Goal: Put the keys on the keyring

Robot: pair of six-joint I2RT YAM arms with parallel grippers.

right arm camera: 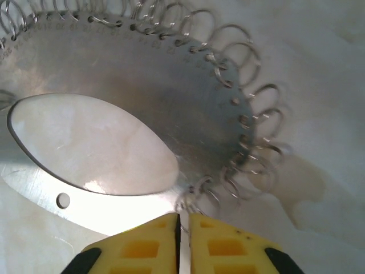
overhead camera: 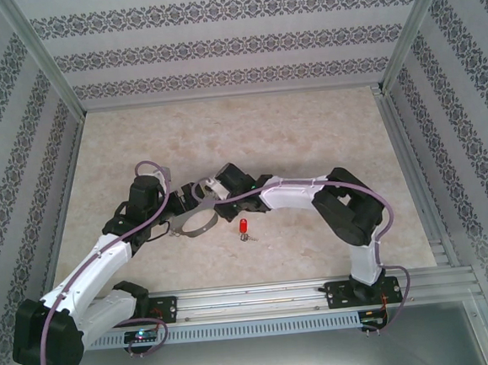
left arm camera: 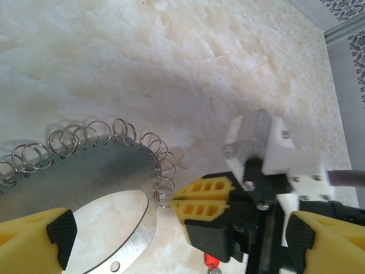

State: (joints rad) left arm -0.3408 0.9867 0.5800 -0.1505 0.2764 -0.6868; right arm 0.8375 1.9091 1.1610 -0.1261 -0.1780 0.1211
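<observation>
The keyring [overhead camera: 200,229] is a flat grey metal loop edged with small wire rings; it lies tilted between the two grippers. In the left wrist view its plate [left arm camera: 85,171] reaches between my left gripper's [left arm camera: 179,237] widely spread yellow fingers [left arm camera: 34,240], which stand open well above it. My right gripper [right arm camera: 182,224] is shut on one small wire ring at the keyring's rim [right arm camera: 188,103]. That pinch also appears in the left wrist view, where the right gripper [left arm camera: 174,200] meets the fringe. The key [overhead camera: 244,226], red-headed with a short silver end, lies loose on the table just right of the keyring, and its red tip [left arm camera: 212,262] peeks out below the right gripper.
The marble-patterned tabletop [overhead camera: 248,131] stretches open behind the arms. Patterned walls and aluminium rails [overhead camera: 412,169] enclose it left, right and back. The two arms meet near the table's middle front.
</observation>
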